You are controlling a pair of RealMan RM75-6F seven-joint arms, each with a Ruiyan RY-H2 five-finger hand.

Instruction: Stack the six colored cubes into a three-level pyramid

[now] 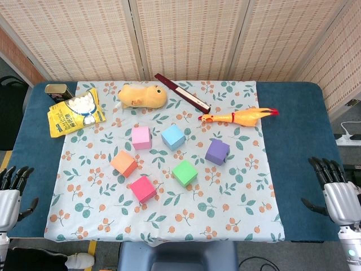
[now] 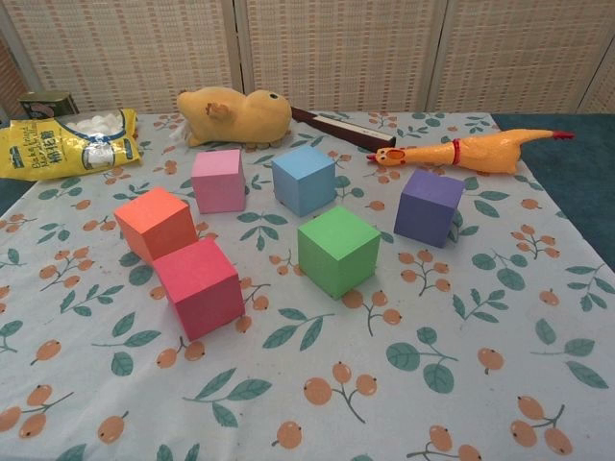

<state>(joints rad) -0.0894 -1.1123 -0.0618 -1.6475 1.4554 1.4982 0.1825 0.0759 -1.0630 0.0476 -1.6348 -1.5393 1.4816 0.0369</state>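
Cubes [image 1: 172, 155] lie unstacked, between the empty, spread left hand [image 1: 11, 192] and right hand [image 1: 335, 192]; a careless reach could knock neighbouring cubes apart.

Staged indoor tabletop test area
A leaf-printed cloth [image 1: 237, 186] is spread over a blue-covered table [image 1: 293, 141], closed in behind by woven folding screens [image 1: 186, 34].
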